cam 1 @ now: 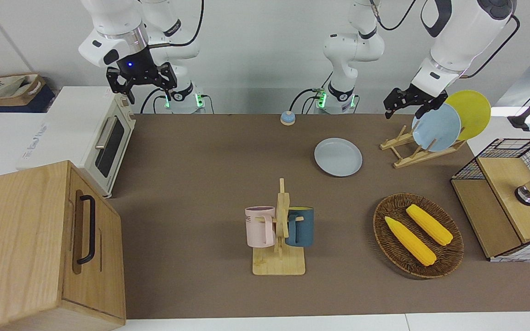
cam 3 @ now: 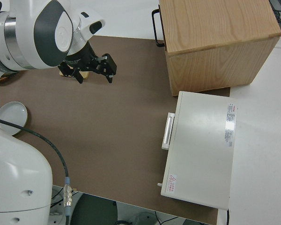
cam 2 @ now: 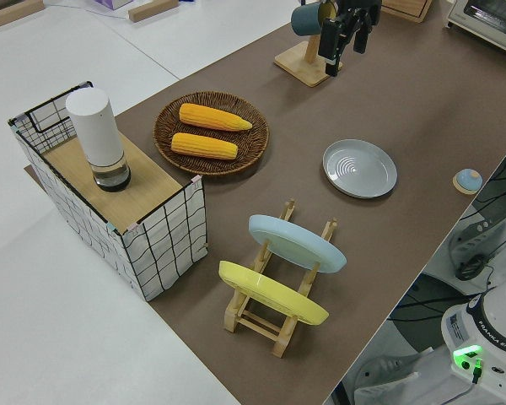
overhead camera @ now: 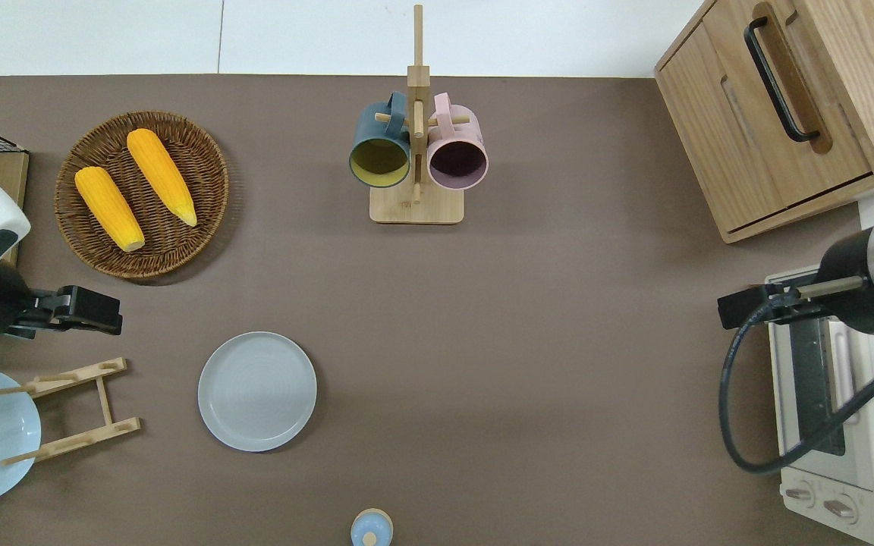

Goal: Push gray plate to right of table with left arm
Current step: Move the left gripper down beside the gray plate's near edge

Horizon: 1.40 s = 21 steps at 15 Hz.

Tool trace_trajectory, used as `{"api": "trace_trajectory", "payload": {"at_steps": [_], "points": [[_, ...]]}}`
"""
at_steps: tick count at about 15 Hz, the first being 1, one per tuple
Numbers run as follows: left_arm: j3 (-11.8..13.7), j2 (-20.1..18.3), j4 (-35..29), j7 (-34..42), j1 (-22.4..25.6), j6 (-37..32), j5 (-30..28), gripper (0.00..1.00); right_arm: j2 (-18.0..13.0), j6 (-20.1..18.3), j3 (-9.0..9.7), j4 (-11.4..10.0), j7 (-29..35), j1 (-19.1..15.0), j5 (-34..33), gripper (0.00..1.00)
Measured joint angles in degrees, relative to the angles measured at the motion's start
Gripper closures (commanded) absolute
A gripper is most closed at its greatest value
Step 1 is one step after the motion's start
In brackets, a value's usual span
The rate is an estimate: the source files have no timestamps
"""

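I see the left end effector [overhead camera: 95, 311] raised over bare desk [overhead camera: 528, 341] between the corn basket [overhead camera: 141, 193] and plate rack [overhead camera: 73, 409], fingers apart, holding nothing. The gray plate [overhead camera: 257, 391] lies flat at its four o'clock. The right arm is parked.

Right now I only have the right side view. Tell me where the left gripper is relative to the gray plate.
Observer: The left gripper hangs over bare mat between the corn basket and the plate rack. It is apart from the gray plate, toward the left arm's end of the table.
Operator: Give me its finger state.
Observer: Open, fingers apart, holding nothing.
Operator: Report what sits near the plate toward the right arm's end.
Observer: A small blue bell, nearer to the robots than the plate. The mug stand is farther from them.
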Motion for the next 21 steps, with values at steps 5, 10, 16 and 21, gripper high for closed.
{"api": "trace_trajectory", "payload": {"at_steps": [5,10,16,21], "points": [[-0.19,0.0,-0.36,0.03,-0.03,-0.8,0.0,0.0,0.0,0.0,0.0,0.0,0.0,0.0,0.0,0.017],[0.1,0.0,-0.66,0.01,-0.03,-0.92,0.0,0.0,0.0,0.0,0.0,0.0,0.0,0.0,0.0,0.017],[-0.37,-0.5,-5.34,0.06,-0.04,1.57,0.01,0.0,0.0,0.0,0.0,0.0,0.0,0.0,0.0,0.017],[-0.39,-3.48,-15.41,0.06,-0.04,10.84,0.01,0.0,0.0,0.0,0.0,0.0,0.0,0.0,0.0,0.017]]}}
